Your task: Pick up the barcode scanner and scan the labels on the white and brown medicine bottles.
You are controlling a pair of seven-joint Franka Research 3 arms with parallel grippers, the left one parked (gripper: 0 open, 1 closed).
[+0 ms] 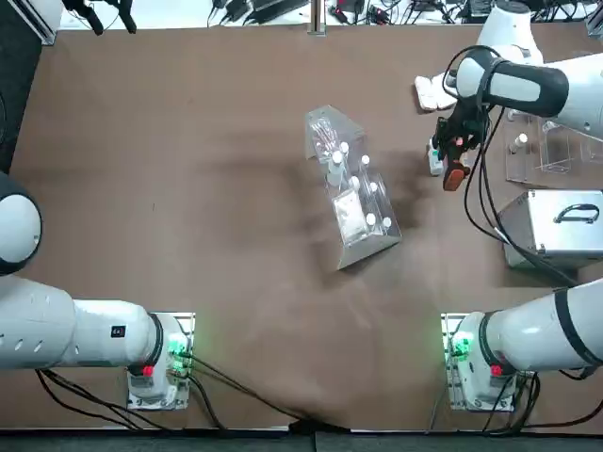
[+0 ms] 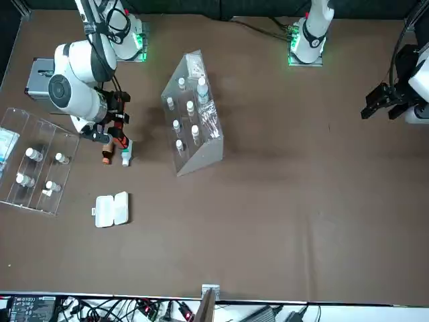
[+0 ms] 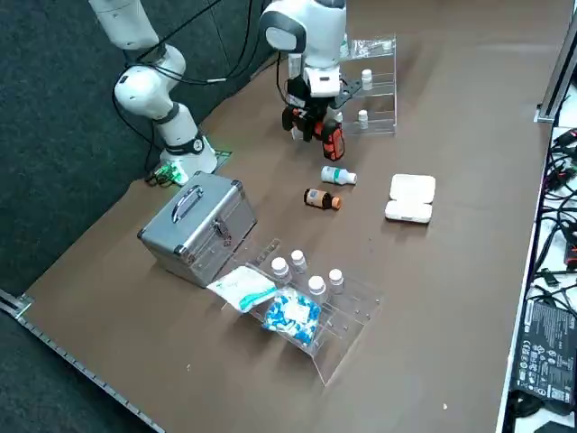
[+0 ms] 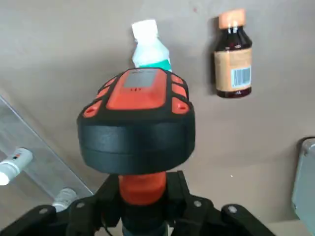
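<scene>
My right gripper [image 4: 143, 192] is shut on the orange handle of the barcode scanner [image 4: 137, 121], a black device with red-orange trim. It hangs just above the table near the far right, with the scanner [image 3: 330, 137] head pointing down over the two bottles. The white bottle [image 4: 149, 48] with a teal band lies on its side right below the scanner head. Beside it lies the brown bottle [image 4: 233, 58], its barcode label facing up. In the front view the white bottle [image 2: 127, 154] and brown bottle [image 2: 106, 157] lie close under the gripper [image 2: 115, 129].
A clear rack of white-capped vials [image 1: 354, 191] stands mid-table. A silver case [image 1: 556, 223] sits at the right edge, with a clear tray of vials and packets [image 3: 306, 308] beyond it. A small white box [image 3: 411, 198] lies near the bottles.
</scene>
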